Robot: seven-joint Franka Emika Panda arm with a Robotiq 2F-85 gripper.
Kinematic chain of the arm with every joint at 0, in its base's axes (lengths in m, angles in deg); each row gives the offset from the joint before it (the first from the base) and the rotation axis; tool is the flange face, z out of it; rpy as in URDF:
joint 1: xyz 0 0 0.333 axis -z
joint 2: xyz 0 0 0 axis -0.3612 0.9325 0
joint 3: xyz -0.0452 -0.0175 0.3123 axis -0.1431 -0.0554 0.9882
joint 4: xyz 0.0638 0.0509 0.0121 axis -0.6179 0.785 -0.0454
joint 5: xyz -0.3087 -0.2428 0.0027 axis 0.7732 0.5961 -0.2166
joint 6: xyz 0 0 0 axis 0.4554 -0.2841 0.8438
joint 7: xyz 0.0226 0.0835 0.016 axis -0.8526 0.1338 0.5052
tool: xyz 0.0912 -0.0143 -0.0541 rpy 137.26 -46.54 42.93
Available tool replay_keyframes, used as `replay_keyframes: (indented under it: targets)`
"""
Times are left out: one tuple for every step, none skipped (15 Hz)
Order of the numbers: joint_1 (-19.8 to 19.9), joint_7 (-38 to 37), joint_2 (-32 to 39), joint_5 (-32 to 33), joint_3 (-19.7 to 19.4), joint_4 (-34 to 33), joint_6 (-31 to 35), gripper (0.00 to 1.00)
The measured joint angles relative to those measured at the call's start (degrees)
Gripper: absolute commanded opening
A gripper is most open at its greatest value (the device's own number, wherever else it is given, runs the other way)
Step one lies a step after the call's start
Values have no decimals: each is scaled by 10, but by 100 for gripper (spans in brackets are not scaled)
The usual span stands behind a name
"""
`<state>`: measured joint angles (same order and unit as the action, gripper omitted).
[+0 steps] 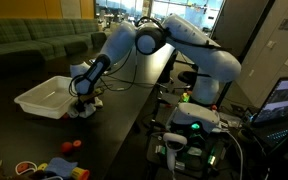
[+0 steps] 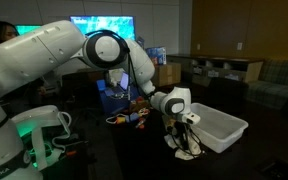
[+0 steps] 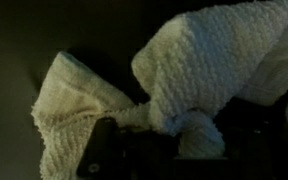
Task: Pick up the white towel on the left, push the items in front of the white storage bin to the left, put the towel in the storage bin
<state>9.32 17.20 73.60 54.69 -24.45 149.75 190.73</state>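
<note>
In the wrist view the white towel (image 3: 209, 60) fills most of the picture, bunched in two lobes. A twisted fold of it is pinched in my gripper (image 3: 182, 140), which is shut on it. In both exterior views the gripper (image 1: 82, 100) (image 2: 187, 135) hangs low over the dark table, just beside the near end of the white storage bin (image 1: 44, 97) (image 2: 222, 128). Pale cloth (image 2: 189, 150) dangles under the gripper. One small red bit lies on the table near it. More of the items (image 1: 39, 168) (image 2: 134, 115), multicoloured, lie further from the bin.
Two small orange pieces lie together on the table. A sofa (image 1: 34, 45) stands behind the bin. The robot's base with green lights (image 1: 194, 125) and cables stands at the table's side, and a screen (image 1: 284, 100) at the edge.
</note>
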Motion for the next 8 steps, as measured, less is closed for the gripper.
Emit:
replay_keyframes:
  targets:
    - [-8, 3, -2, 0, 6, 4, 3, 3]
    - [-17, 6, -5, 0, 12, 9, 5, 2]
    - [-28, 8, -7, 0, 17, 13, 8, 2]
    - [-42, 9, -9, 0, 22, 17, 12, 3]
    - [-57, 9, -11, 0, 26, 20, 15, 2]
    - [-74, 9, -12, 0, 30, 22, 16, 3]
    - [-90, 9, -12, 0, 34, 22, 17, 3]
    - [-107, 9, -12, 0, 38, 22, 19, 3]
